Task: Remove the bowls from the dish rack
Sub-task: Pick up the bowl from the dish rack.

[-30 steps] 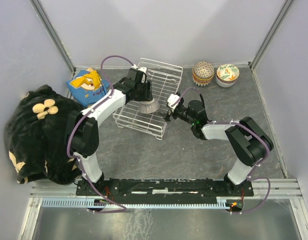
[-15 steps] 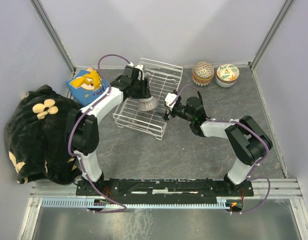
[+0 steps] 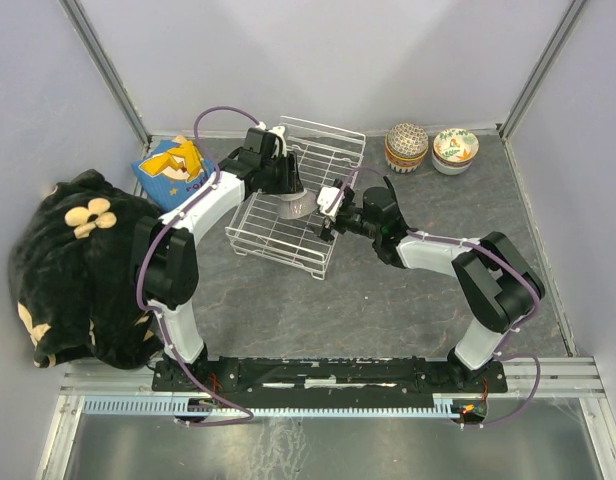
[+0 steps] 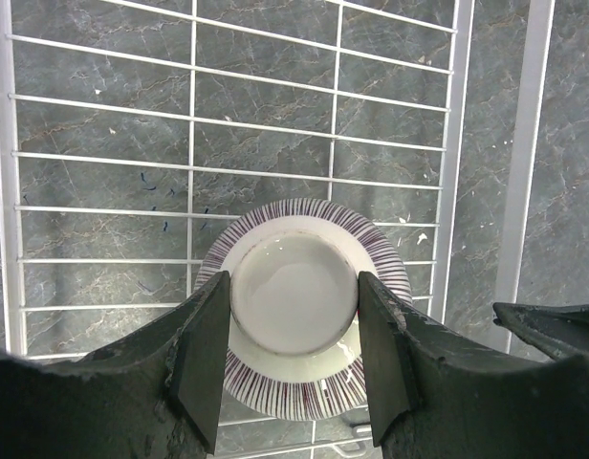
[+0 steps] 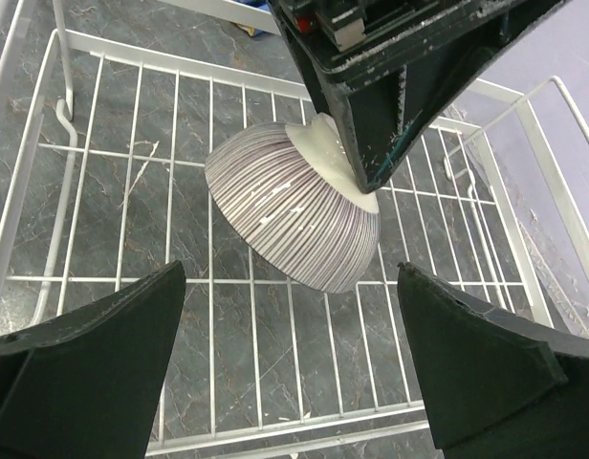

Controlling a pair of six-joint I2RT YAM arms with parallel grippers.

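A striped bowl (image 4: 304, 311) hangs upside down over the white wire dish rack (image 3: 323, 160), held by its white foot ring. My left gripper (image 3: 291, 198) is shut on that foot ring; the fingers (image 4: 204, 354) press it from both sides. In the right wrist view the bowl (image 5: 285, 210) is lifted and tilted above the rack floor (image 5: 132, 239). My right gripper (image 3: 328, 208) is open and empty, just right of the bowl, over the rack's near right part. Two more bowls (image 3: 407, 146) (image 3: 455, 150) stand upright on the table at the back right.
A blue box with a yellow toy (image 3: 178, 168) lies at the back left. A black plush blanket with flowers (image 3: 78, 260) fills the left side. Grey walls with metal posts close the back and sides.
My left gripper has lifted the striped bowl up and slightly back over the rack. My right gripper has moved left, closer to the bowl.
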